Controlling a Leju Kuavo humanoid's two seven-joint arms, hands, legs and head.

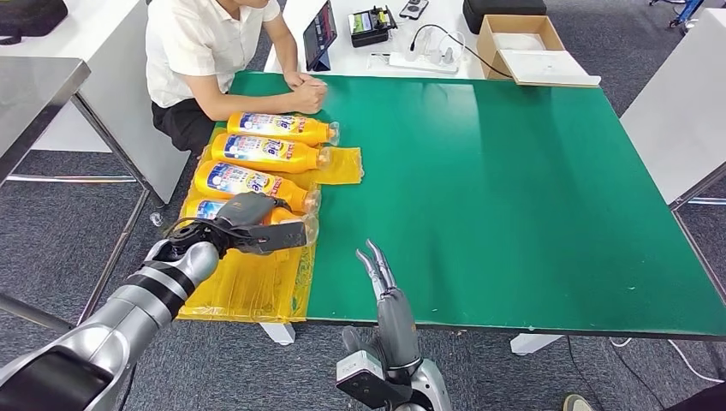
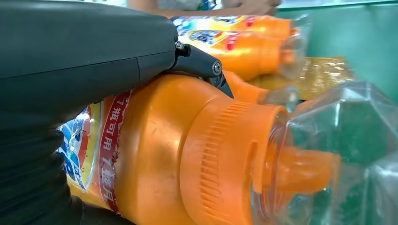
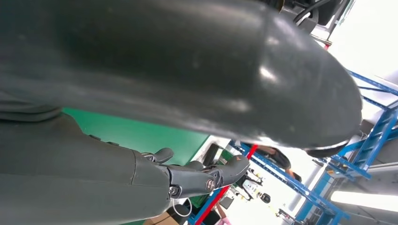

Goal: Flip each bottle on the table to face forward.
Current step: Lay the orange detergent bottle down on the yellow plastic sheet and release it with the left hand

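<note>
Head view shows the left robot hand (image 1: 248, 224) laid over the nearest orange plastic detergent bottle with a clear faceted cap (image 1: 257, 218), its dark fingers wrapped across the bottle's shoulder, so it appears to grip that bottle. Beneath it lies a crinkled yellow plastic sheet (image 1: 257, 291) on the green tabletop (image 1: 514, 188). Beyond that robot hand three more bottles of the same kind (image 1: 265, 152) lie side by side, labels up, caps toward the open green surface. A person in a white shirt (image 1: 205, 51) sits past them. The right robot hand (image 1: 381, 278) hovers empty, fingers straight and spread, near the tabletop's edge.

To roll the gripped bottle well, I judge the hold should stay firm on the bottle's shoulder, since the smooth glossy body and slippery sheet invite sliding.
</note>
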